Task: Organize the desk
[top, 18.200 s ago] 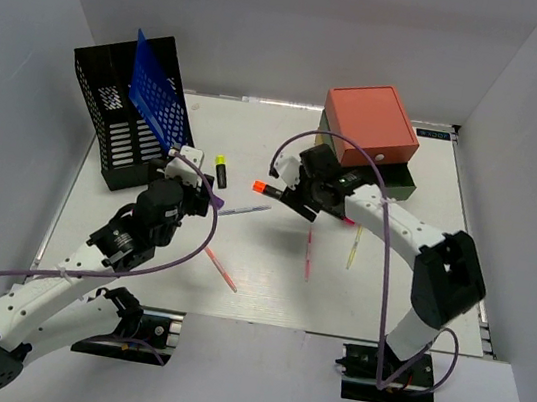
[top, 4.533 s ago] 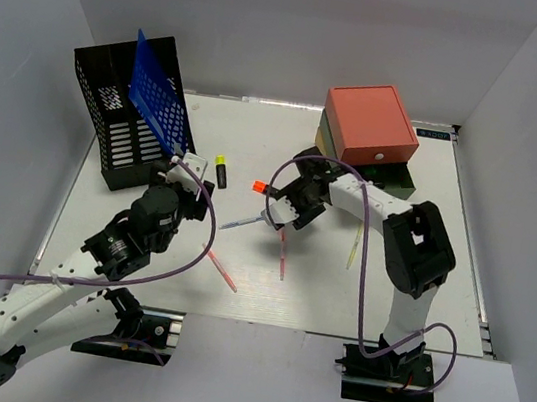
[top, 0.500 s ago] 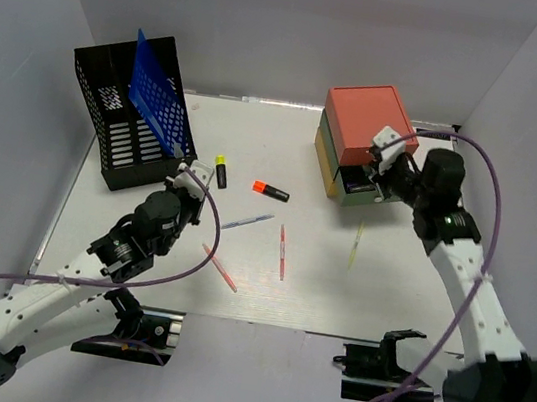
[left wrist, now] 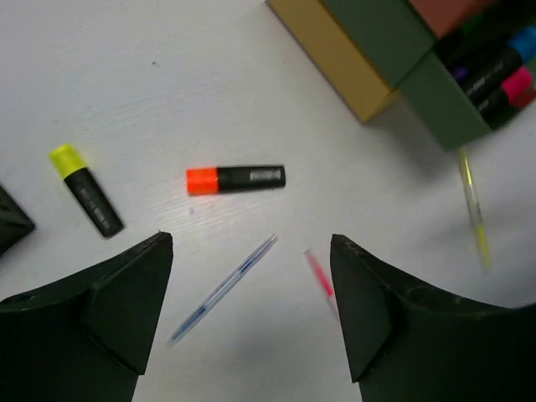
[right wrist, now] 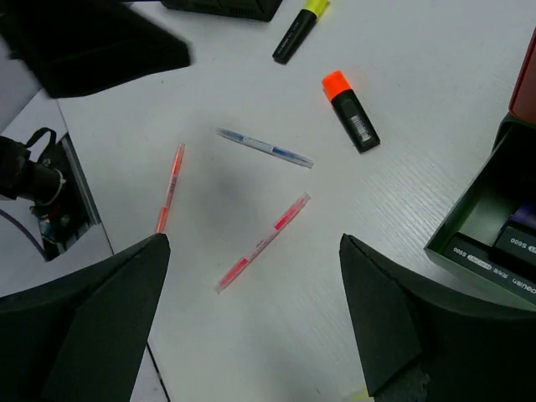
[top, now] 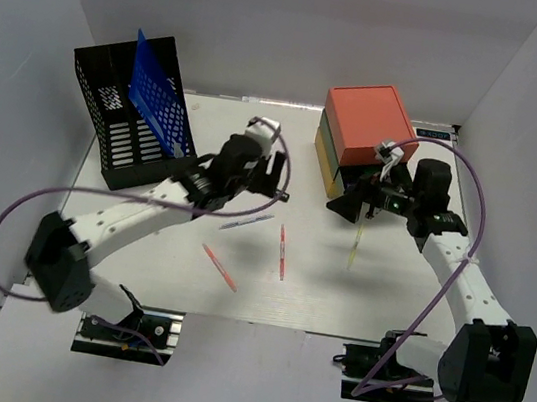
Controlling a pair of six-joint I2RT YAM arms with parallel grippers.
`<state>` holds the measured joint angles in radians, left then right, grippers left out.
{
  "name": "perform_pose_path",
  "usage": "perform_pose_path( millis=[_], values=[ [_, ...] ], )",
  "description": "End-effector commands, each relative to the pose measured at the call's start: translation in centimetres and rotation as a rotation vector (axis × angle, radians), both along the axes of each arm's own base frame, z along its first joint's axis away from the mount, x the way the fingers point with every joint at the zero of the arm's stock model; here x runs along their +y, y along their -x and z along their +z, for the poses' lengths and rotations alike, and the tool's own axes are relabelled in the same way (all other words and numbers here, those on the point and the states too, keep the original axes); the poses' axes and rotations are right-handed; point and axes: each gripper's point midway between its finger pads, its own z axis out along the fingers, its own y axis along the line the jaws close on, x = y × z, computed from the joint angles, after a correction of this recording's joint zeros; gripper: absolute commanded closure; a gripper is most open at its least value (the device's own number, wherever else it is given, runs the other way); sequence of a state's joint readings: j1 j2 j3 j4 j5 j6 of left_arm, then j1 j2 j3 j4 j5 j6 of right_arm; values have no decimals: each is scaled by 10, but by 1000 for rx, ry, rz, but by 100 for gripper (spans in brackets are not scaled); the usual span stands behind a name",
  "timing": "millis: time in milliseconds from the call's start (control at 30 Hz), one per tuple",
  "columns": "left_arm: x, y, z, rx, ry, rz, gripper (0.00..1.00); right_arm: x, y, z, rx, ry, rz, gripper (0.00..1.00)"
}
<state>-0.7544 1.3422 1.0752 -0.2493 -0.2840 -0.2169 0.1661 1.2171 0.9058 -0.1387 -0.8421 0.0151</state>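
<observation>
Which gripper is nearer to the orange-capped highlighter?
Left. The left gripper hovers high above the orange-capped highlighter; the right gripper is farther off, beside the open green drawer.

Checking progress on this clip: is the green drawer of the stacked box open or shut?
Open. The green drawer juts out from the drawer box, with markers visible inside.

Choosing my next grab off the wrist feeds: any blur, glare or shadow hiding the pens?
Left wrist: orange highlighter crisp, no glare; the near fingers are dark and soft-edged. Right wrist: blue pen sharp, a faint shadow on the desk beside it. Top external: even light, soft shadows only.
</observation>
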Motion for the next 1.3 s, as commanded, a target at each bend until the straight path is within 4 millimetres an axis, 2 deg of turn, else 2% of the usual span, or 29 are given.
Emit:
perform_pose_path(
  millis=[0, 67, 100, 133, 167, 200, 267, 300, 333, 367, 400, 467, 500, 533, 567, 633, 667, 800, 1000, 1167, 1267],
  values=[
    [-10, -34, -12, 119, -15, 131, 14, -2, 10, 19, -30, -54, 31, 13],
    [-6, -48, -32, 195, -61, 197, 14, -7, 9, 20, -39, -45, 5, 28],
    [-3, -65, -43, 233, -76, 257, 16, -9, 10, 21, -41, -41, -6, 37],
    [-1, -73, -51, 251, -81, 287, 20, -10, 9, 22, -43, -41, -12, 48],
    [1, -80, -57, 271, -78, 312, 25, -12, 9, 23, -46, -38, -22, 71],
    [7, -92, -64, 293, -71, 362, 37, -15, 8, 26, -61, -32, -42, 80],
    [13, -104, -71, 313, -56, 406, 52, -17, 8, 27, -67, -29, -55, 94],
    [16, -108, -75, 326, -55, 423, 57, -18, 8, 28, -74, -28, -57, 94],
    [22, -117, -80, 339, -49, 450, 70, -18, 10, 31, -81, -30, -59, 94],
    [25, -121, -81, 341, -46, 465, 76, -19, 10, 32, -86, -30, -62, 94],
    [25, -123, -84, 347, -56, 471, 81, -18, 10, 32, -86, -30, -62, 94],
    [36, -132, -94, 360, -78, 511, 83, -18, 11, 34, -98, -29, -61, 93],
    [37, -134, -95, 360, -88, 518, 80, -19, 11, 36, -105, -27, -63, 92],
    [44, -137, -103, 370, -106, 536, 62, -20, 11, 35, -108, -25, -67, 91],
    [48, -141, -105, 370, -108, 550, 55, -20, 10, 35, -114, -18, -67, 91],
    [56, -144, -109, 376, -123, 566, 43, -21, 9, 34, -116, -14, -73, 90],
    [56, -144, -115, 385, -138, 567, 41, -21, 8, 35, -123, -11, -74, 90],
    [81, -145, -132, 415, -196, 609, 40, -23, 7, 31, -128, -1, -78, 88],
    [106, -140, -148, 431, -257, 640, 39, -22, 6, 28, -120, 0, -78, 88],
    [116, -139, -159, 453, -269, 644, 39, -21, 5, 27, -120, 1, -76, 88],
    [114, -137, -171, 477, -280, 627, 39, -22, 5, 26, -116, 1, -78, 89]
  ],
)
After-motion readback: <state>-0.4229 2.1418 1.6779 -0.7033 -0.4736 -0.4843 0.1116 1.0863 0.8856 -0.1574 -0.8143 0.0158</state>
